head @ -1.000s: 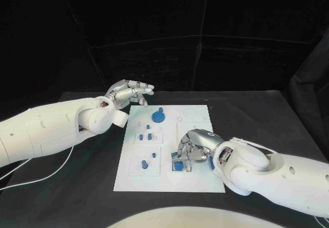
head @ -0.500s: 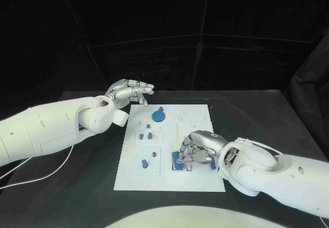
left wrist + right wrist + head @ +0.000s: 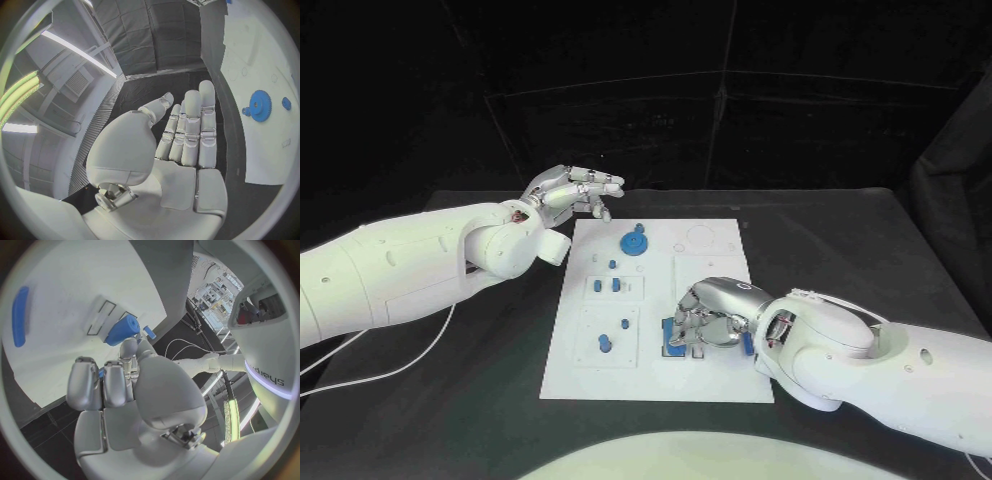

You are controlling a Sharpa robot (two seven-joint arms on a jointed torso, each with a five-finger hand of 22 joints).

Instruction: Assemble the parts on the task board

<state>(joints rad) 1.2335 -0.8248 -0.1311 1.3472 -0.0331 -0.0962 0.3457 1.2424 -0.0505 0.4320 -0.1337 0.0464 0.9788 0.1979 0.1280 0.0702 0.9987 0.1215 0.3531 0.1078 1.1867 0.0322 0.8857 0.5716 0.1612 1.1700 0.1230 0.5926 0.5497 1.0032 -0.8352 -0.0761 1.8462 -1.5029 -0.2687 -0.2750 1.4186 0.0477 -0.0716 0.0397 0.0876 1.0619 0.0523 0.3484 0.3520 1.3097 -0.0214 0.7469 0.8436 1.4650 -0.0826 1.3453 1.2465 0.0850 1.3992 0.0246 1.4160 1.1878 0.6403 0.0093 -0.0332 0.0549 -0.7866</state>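
Note:
The white task board (image 3: 711,240) lies in the middle of the black table. A blue gear (image 3: 635,243) sits near its far end, also seen as the blue gear (image 3: 259,105). Small blue pegs (image 3: 604,285) stand in the board's left column. My right hand (image 3: 714,312) is bent down over the board's near right part, its fingers curled onto a blue part (image 3: 676,340). In the right wrist view the blue part (image 3: 123,330) sits at the fingertips (image 3: 130,347). My left hand (image 3: 571,192) hovers off the board's far left corner with straight fingers, holding nothing.
A long blue piece (image 3: 20,315) lies flat on the board beside my right hand. Another blue piece (image 3: 746,343) shows at the hand's outer side. Two more blue parts (image 3: 604,344) sit in the near left sockets. Black table (image 3: 848,240) surrounds the board.
My right hand has shifted slightly, fingers staying on the blue part. The left hand has not moved.

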